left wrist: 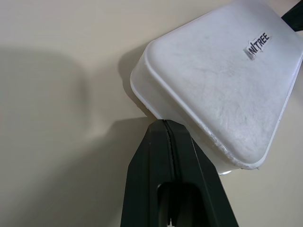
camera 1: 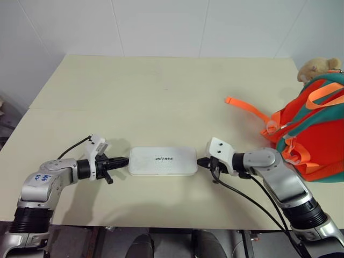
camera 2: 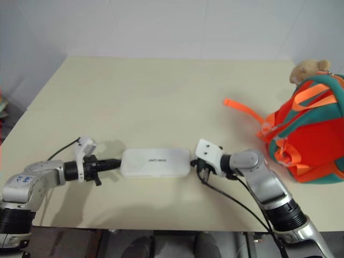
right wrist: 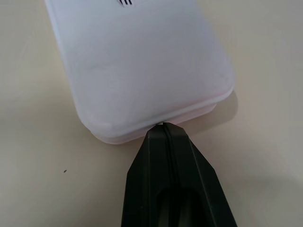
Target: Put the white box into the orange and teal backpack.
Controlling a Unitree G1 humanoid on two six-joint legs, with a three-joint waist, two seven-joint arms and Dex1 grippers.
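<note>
Clenched left tool [camera 1: 124, 160], right tool [camera 1: 201, 161] press white box [camera 1: 162, 161] short edges; backpack [camera 1: 314, 134] at table [camera 1: 161, 86] right edge.

The left gripper [left wrist: 165, 124] has its black jaws pressed together, their tip right at the lower edge of the white box [left wrist: 222, 80], close to one rounded corner. The box lies flat on the pale surface [left wrist: 57, 56], small dark lettering on its lid.
</note>
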